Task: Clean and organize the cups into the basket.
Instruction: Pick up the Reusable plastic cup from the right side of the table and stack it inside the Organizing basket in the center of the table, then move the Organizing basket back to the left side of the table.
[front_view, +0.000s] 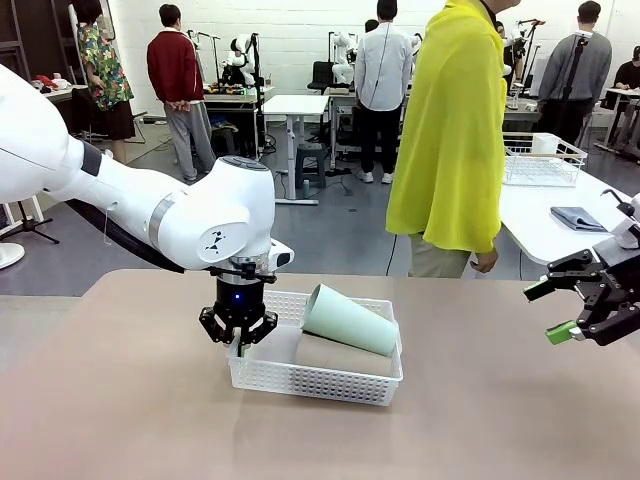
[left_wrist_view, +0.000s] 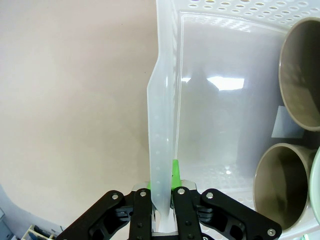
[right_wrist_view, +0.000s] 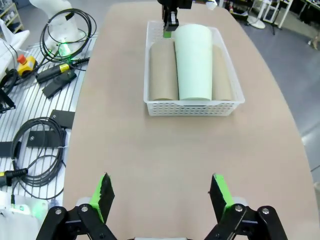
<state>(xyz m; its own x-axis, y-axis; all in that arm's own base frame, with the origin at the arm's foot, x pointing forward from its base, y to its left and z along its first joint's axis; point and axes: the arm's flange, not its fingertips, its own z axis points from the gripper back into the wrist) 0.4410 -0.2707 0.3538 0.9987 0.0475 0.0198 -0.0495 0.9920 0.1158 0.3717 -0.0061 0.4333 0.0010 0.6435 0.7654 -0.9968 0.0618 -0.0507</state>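
Note:
The white mesh basket (front_view: 300, 385) sits mid-table. In it lie two tan cups (right_wrist_view: 164, 70) (right_wrist_view: 221, 75) side by side, and the mint green cup (front_view: 345, 320) rests on top of them, tilted. My left gripper (front_view: 240, 340) points straight down at the basket's left end. It is shut on the basket's end wall (left_wrist_view: 162, 125), which runs up between its fingers in the left wrist view. The open mouths of the tan cups (left_wrist_view: 302, 75) (left_wrist_view: 282, 185) face that wall. My right gripper (front_view: 545, 312) hangs open above the table's right side, well away from the basket (right_wrist_view: 190, 107), with nothing between its fingers.
A person in a yellow top (front_view: 450, 130) stands at the far side of the table. Behind, a white table carries a wire basket (front_view: 540, 160) and a dark cloth (front_view: 578, 217). Cables and boxes (right_wrist_view: 40, 100) lie beside the table's edge. Bare tabletop (front_view: 480, 420) surrounds the basket.

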